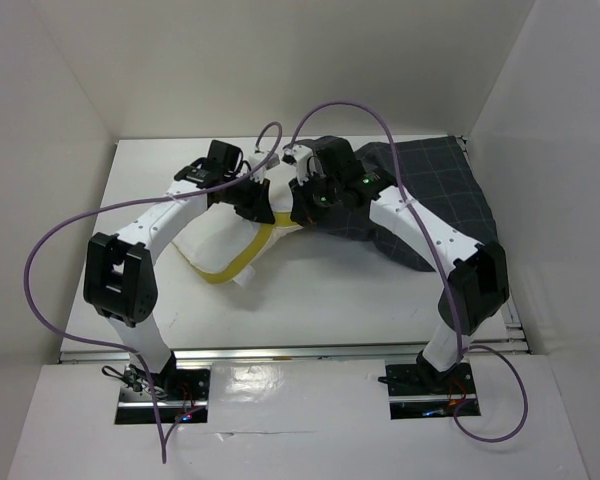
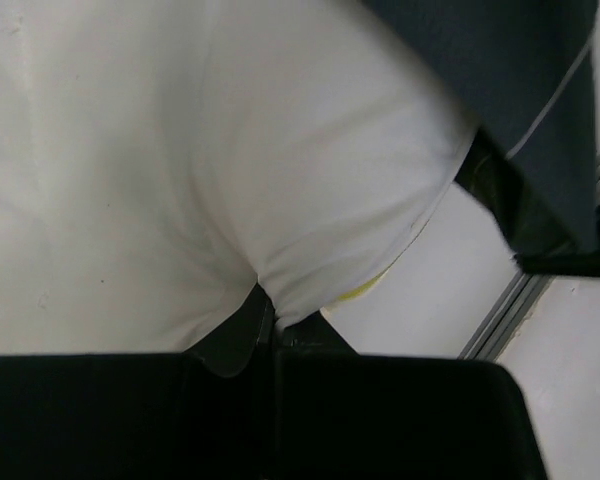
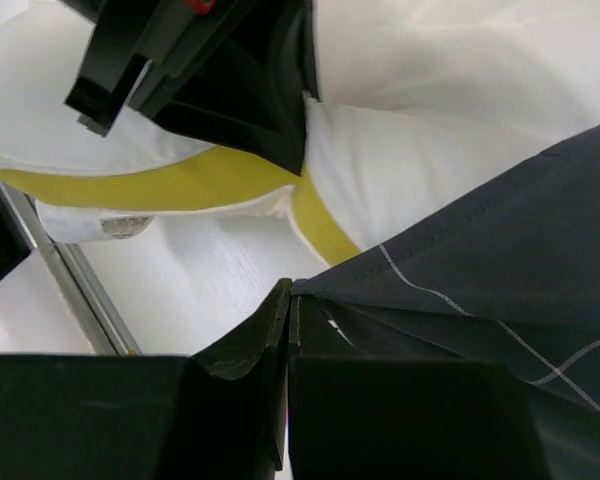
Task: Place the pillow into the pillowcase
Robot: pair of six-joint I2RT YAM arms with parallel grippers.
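pillow (image 1: 215,240): white, yellow band | pillowcase (image 1: 435,190): charcoal grey, thin pale grid

The top camera looked down from high up behind the arms (image 1: 160,215), far off, and saw the whole table (image 1: 310,300). The left wrist camera sat very close above the pillow (image 2: 180,150), facing 2 o'clock. The right one, just as close, faced 10 o'clock. All three saw pillow and pillowcase (image 1: 450,190).
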